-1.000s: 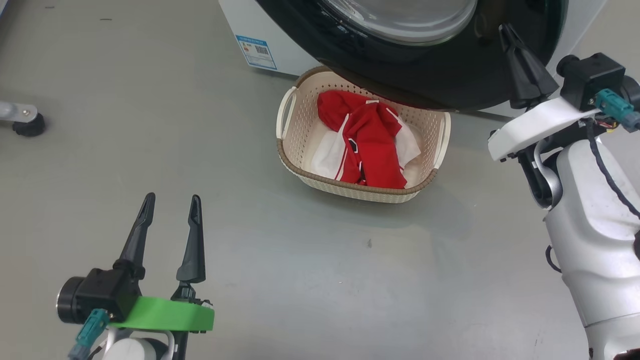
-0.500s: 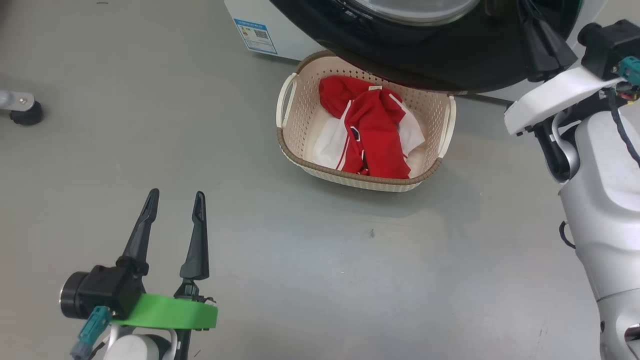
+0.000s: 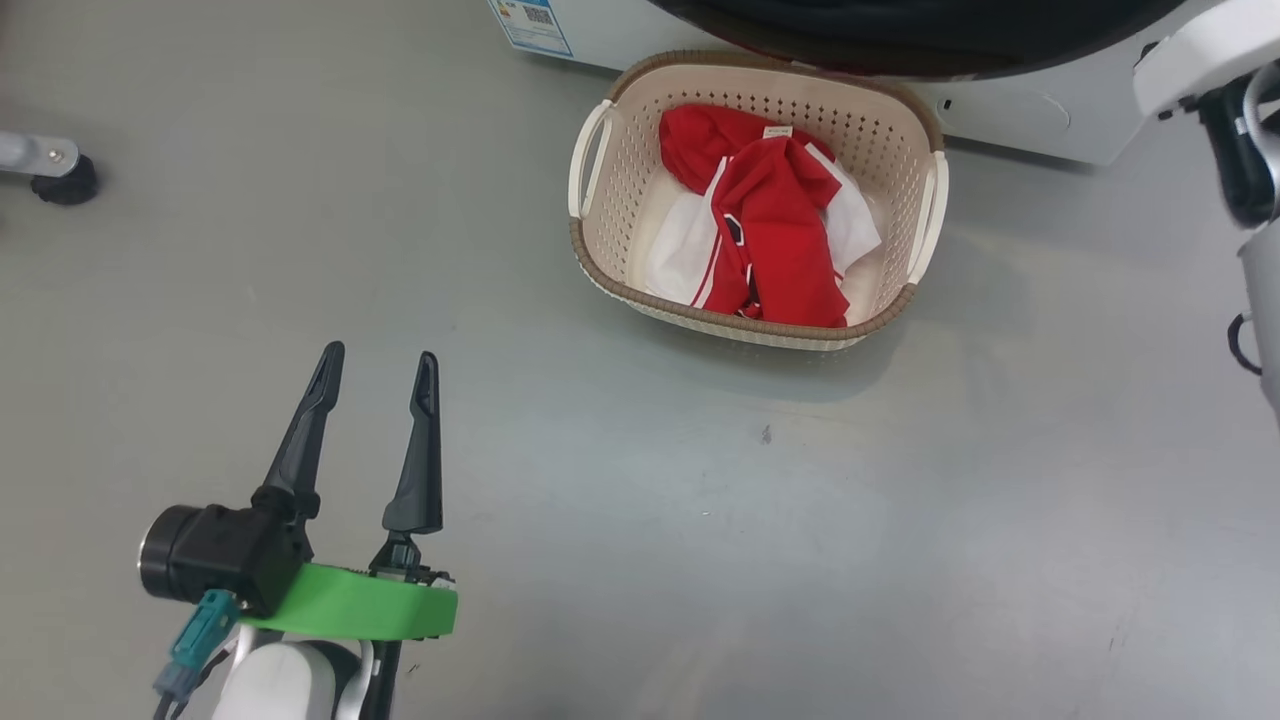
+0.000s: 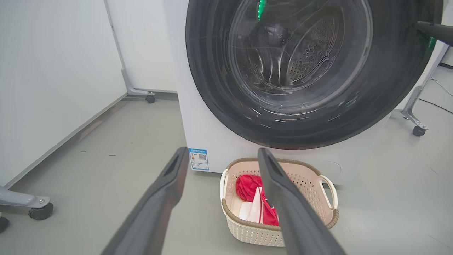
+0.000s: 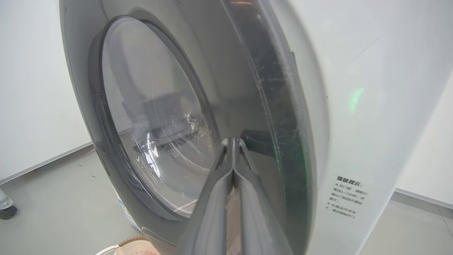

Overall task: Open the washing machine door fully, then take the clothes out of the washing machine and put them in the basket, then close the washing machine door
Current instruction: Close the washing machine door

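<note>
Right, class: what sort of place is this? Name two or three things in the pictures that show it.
Probably a lab or test room staged as a laundry corner: a white washing machine on a plain grey floor, a basket of red clothes before it, and white partitions on wheeled feet.

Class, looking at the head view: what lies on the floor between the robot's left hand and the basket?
Nothing. The head view shows bare grey floor between the left hand and the basket.
</note>
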`<state>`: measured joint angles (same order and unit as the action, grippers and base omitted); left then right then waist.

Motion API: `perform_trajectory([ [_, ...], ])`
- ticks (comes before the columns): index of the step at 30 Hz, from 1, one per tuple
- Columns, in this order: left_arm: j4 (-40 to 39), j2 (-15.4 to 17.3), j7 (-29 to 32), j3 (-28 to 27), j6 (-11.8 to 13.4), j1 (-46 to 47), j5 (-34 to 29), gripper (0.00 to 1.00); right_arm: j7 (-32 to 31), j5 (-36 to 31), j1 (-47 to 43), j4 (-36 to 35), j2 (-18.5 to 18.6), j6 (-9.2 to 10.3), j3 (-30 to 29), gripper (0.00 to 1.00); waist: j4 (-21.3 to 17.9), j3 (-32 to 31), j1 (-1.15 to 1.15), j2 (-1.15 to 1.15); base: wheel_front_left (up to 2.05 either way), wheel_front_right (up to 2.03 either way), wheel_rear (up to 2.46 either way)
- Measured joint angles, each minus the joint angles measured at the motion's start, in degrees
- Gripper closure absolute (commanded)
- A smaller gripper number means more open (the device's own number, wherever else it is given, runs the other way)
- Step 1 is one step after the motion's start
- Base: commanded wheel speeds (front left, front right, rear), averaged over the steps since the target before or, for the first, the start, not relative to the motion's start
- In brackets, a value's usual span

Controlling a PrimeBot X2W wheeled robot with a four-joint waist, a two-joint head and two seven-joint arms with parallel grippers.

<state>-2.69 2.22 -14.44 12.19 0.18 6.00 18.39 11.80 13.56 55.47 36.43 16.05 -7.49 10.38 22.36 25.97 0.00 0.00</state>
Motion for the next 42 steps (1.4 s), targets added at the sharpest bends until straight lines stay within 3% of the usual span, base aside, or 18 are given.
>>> perform_trajectory([
  [19, -0.6, -0.32, 0.0, 3.94, 0.11, 4.69, 2.86, 0.0, -0.21, -0.55, 10.54, 5.77, 3.33, 1.0, -2.21, 1.0, 3.27, 4.79, 0.0, 0.0, 0.0, 0.0, 0.0],
  [36, 0.19, -0.34, 0.0, 4.33, 1.13, 5.73, 3.67, 0.0, 1.71, -0.85, 11.51, 8.99, 2.46, 1.14, -0.46, 1.0, 2.97, 4.06, 0.0, 0.0, 0.0, 0.0, 0.0],
  [42, 0.69, -0.34, 0.0, 4.12, 1.31, 5.75, 3.28, 0.0, 2.22, -1.07, 9.17, 8.81, 0.22, 1.05, 1.27, 1.0, 1.87, 2.98, 0.0, 0.0, 0.0, 0.0, 0.0],
])
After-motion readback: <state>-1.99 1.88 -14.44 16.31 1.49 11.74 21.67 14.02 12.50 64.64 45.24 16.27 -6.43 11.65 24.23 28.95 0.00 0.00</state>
